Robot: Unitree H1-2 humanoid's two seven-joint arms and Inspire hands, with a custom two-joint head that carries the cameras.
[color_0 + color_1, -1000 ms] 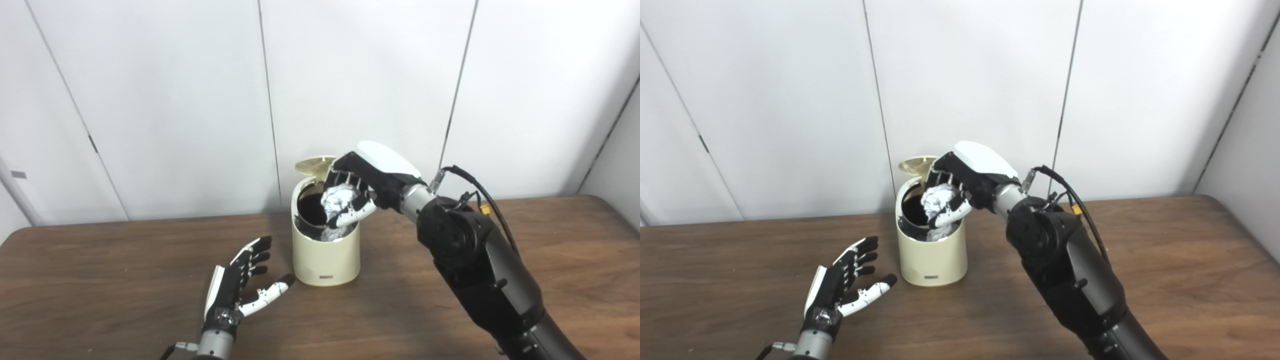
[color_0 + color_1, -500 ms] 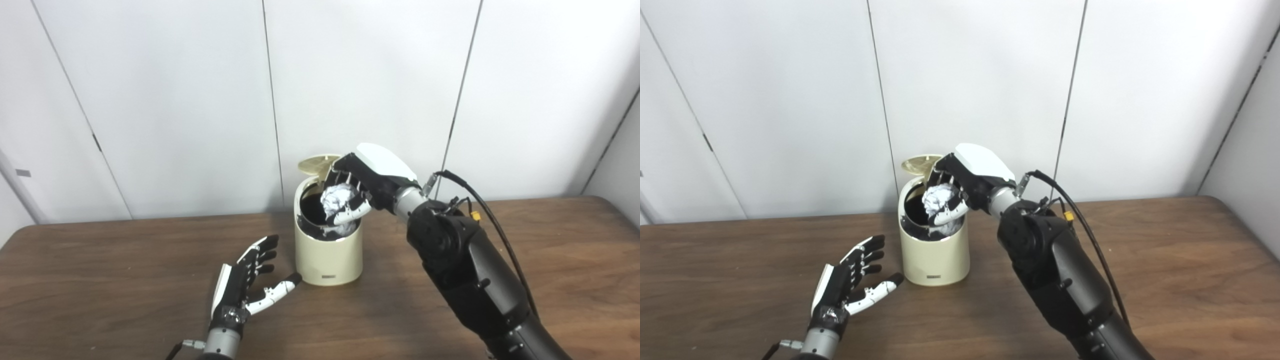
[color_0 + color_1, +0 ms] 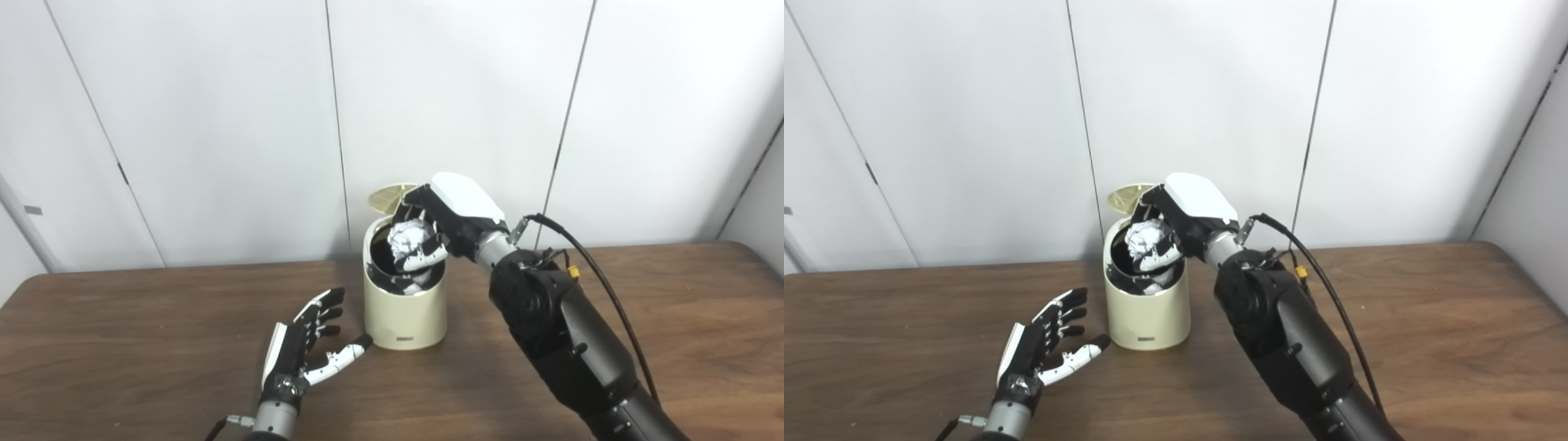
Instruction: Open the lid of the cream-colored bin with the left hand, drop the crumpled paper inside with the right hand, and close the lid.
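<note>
A cream-colored bin (image 3: 407, 312) stands on the wooden table (image 3: 122, 343) near the back wall, its round lid (image 3: 384, 197) tipped up at the rear and its dark inside showing. Over the bin's mouth my right hand (image 3: 444, 223) is shut on a white crumpled paper ball (image 3: 409, 237). My left hand (image 3: 303, 355) hovers open just above the table just left of the bin's base, palm facing the bin, thumb pointing at the bin without touching it. The right eye view shows the same bin (image 3: 1150, 306), paper ball (image 3: 1145, 240) and left hand (image 3: 1044, 349).
A white panelled wall (image 3: 245, 122) rises directly behind the bin. A black cable (image 3: 603, 288) loops off my right forearm. The table's right rear corner (image 3: 744, 245) lies far to the right.
The camera has shifted a little. My right hand has carried the paper ball slightly left and further over the bin's opening. The left hand has stayed in place, open.
</note>
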